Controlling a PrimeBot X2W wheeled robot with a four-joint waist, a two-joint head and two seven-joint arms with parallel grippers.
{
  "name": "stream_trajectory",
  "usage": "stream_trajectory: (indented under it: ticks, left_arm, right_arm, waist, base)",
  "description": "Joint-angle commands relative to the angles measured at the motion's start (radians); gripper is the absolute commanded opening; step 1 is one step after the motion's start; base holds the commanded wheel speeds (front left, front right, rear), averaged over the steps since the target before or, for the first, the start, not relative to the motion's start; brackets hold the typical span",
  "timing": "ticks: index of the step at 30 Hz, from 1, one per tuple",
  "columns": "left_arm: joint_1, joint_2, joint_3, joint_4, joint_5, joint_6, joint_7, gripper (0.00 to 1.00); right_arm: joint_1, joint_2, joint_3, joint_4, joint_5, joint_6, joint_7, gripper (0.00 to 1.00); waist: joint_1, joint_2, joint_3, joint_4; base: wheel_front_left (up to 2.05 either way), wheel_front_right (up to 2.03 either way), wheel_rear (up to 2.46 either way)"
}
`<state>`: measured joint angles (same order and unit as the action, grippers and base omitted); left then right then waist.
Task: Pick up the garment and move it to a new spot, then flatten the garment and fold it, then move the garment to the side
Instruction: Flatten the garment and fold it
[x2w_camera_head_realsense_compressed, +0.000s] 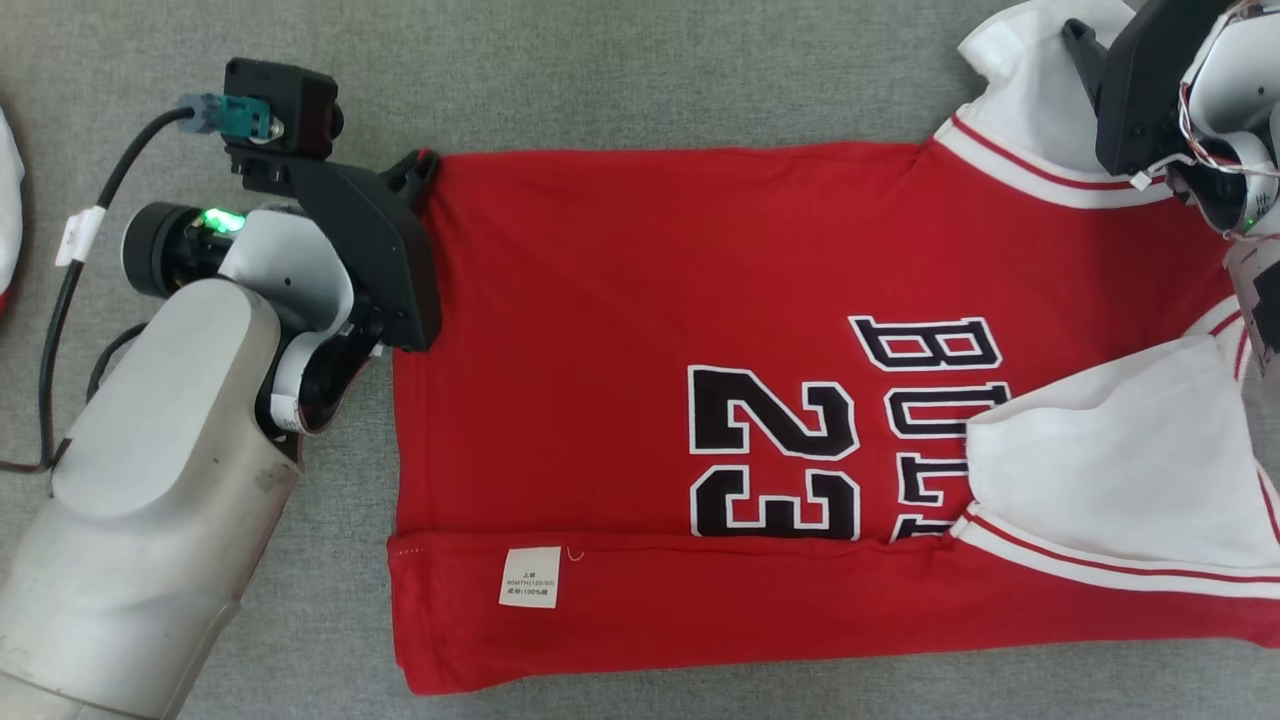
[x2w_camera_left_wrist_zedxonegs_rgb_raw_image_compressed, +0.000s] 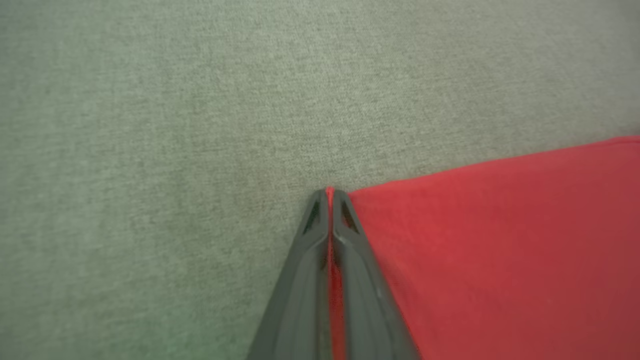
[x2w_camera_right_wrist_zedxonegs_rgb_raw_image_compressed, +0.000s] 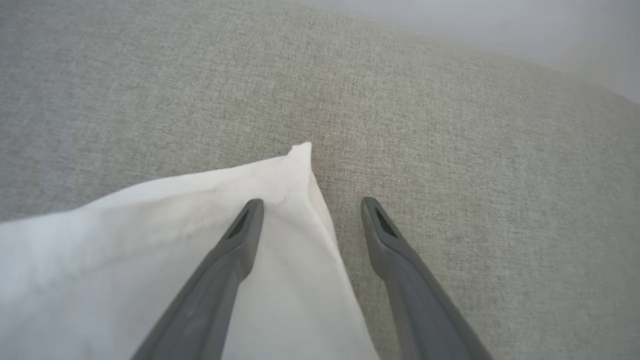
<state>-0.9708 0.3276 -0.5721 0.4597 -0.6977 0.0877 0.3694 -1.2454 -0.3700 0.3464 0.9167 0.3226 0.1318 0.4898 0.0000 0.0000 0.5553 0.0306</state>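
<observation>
**A:** How's the light?

**B:** Bright, soft and even from above. The grey woven cloth surface (x2w_camera_head_realsense_compressed: 620, 70) carries only faint shadows beside the pale plastic left forearm (x2w_camera_head_realsense_compressed: 160, 450). A small green lamp (x2w_camera_head_realsense_compressed: 222, 218) glows on its wrist.

**A:** And sharpness?

**B:** The head view is crisp. The left wrist view is soft throughout, with the red cotton jersey (x2w_camera_left_wrist_zedxonegs_rgb_raw_image_compressed: 500, 250) smeared and a green tint at the bottom edge. In the right wrist view, the dark grey fingers (x2w_camera_right_wrist_zedxonegs_rgb_raw_image_compressed: 232, 250) blur towards the bottom, and the top right corner washes out pale.

The left gripper (x2w_camera_left_wrist_zedxonegs_rgb_raw_image_compressed: 330, 192) has its fingers pinched together on the garment (x2w_camera_left_wrist_zedxonegs_rgb_raw_image_compressed: 500, 240) corner. The right gripper (x2w_camera_right_wrist_zedxonegs_rgb_raw_image_compressed: 312, 202) holds its fingers spread apart.
</observation>
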Motion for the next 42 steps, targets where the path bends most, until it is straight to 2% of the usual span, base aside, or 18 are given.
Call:
stream_trajectory:
  ticks: [1, 4, 5, 6, 7, 8, 9, 10, 11, 16, 25, 32, 36, 42]
  left_arm:
    - [0.021, 0.002, -0.011, 0.026, -0.001, 0.011, 0.013, 0.00]
    - [0.017, -0.002, -0.015, 0.018, 0.000, 0.009, 0.006, 0.00]
    - [0.016, -0.002, -0.015, 0.016, 0.001, 0.007, 0.002, 0.00]
    - [0.015, -0.002, -0.015, 0.015, 0.000, 0.007, 0.001, 0.00]
    - [0.016, -0.001, -0.016, 0.015, -0.001, 0.006, 0.000, 0.00]
    - [0.016, 0.000, -0.016, 0.015, -0.002, 0.004, -0.001, 0.00]
    - [0.016, 0.000, -0.016, 0.015, -0.002, 0.004, -0.001, 0.00]
    - [0.020, 0.000, -0.015, 0.014, -0.008, 0.002, -0.005, 0.00]
    - [0.021, 0.000, -0.015, 0.013, -0.008, 0.001, -0.008, 0.00]
    - [0.024, 0.005, -0.005, 0.012, 0.001, 0.012, -0.044, 0.00]
    - [0.043, 0.005, 0.027, 0.042, 0.037, 0.041, -0.218, 0.00]
    - [0.099, -0.014, 0.014, 0.074, 0.039, 0.032, -0.292, 0.00]
    - [0.147, -0.027, 0.002, 0.076, 0.037, 0.019, -0.343, 0.00]
    - [0.223, -0.036, -0.012, 0.069, 0.046, 0.023, -0.417, 0.00]
  right_arm:
    - [-0.019, 0.004, 0.005, 0.011, -0.008, -0.002, -0.011, 1.00]
    - [-0.035, 0.015, 0.021, 0.035, -0.008, -0.002, -0.026, 1.00]
    - [-0.041, 0.016, 0.026, 0.040, -0.007, -0.002, -0.032, 0.88]
    - [-0.045, 0.019, 0.030, 0.049, -0.004, -0.002, -0.037, 0.71]
    - [-0.047, 0.022, 0.035, 0.059, -0.001, -0.002, -0.037, 0.47]
    - [-0.049, 0.023, 0.040, 0.066, -0.001, -0.002, -0.036, 0.39]
    - [-0.049, 0.023, 0.040, 0.066, -0.001, -0.002, -0.036, 0.39]
    - [-0.052, 0.024, 0.049, 0.078, 0.003, -0.003, -0.042, 0.15]
    - [-0.055, 0.023, 0.053, 0.082, 0.005, -0.003, -0.050, 0.00]
    - [-0.063, 0.030, 0.060, 0.092, 0.016, -0.003, -0.089, 0.00]
    - [-0.033, 0.037, 0.044, 0.095, 0.064, -0.003, -0.262, 0.00]
    - [0.052, 0.026, 0.080, 0.046, 0.146, -0.003, -0.358, 0.00]
    - [0.146, -0.010, 0.144, -0.039, 0.220, -0.003, -0.356, 0.00]
    - [0.307, -0.117, 0.224, -0.225, 0.348, -0.002, -0.316, 0.00]
  waist:
    - [0.0000, 0.0000, 0.016, 0.012]
    - [0.0000, 0.0000, 0.022, 0.015]
    - [0.0000, 0.0000, 0.023, 0.015]
    - [0.0000, 0.0000, 0.023, 0.014]
    - [0.0000, 0.0000, 0.022, 0.013]
    - [0.0000, 0.0000, 0.020, 0.012]
    - [0.0000, 0.0000, 0.020, 0.012]
    - [0.0000, 0.0000, 0.015, 0.009]
    - [0.0000, 0.0000, 0.013, 0.007]
    - [0.0000, 0.0000, 0.000, -0.005]
    - [0.0000, 0.0000, -0.071, -0.030]
    - [0.0000, 0.0000, -0.144, -0.046]
    - [0.0000, 0.0000, -0.192, -0.049]
    - [0.0000, 0.0000, -0.256, -0.054]
  base:
    - [0.00, 0.00, 0.00]
    - [0.00, 0.00, 0.00]
    - [0.00, 0.00, 0.00]
    - [0.00, 0.00, 0.00]
    - [0.00, 0.00, 0.00]
    - [0.00, 0.00, 0.00]
    - [0.00, 0.00, 0.00]
    - [0.00, 0.00, 0.00]
    - [0.00, 0.00, 0.00]
    - [0.00, 0.00, 0.00]
    - [0.00, 0.00, 0.00]
    - [0.00, 0.00, 0.00]
    - [0.00, 0.00, 0.00]
    - [0.00, 0.00, 0.00]
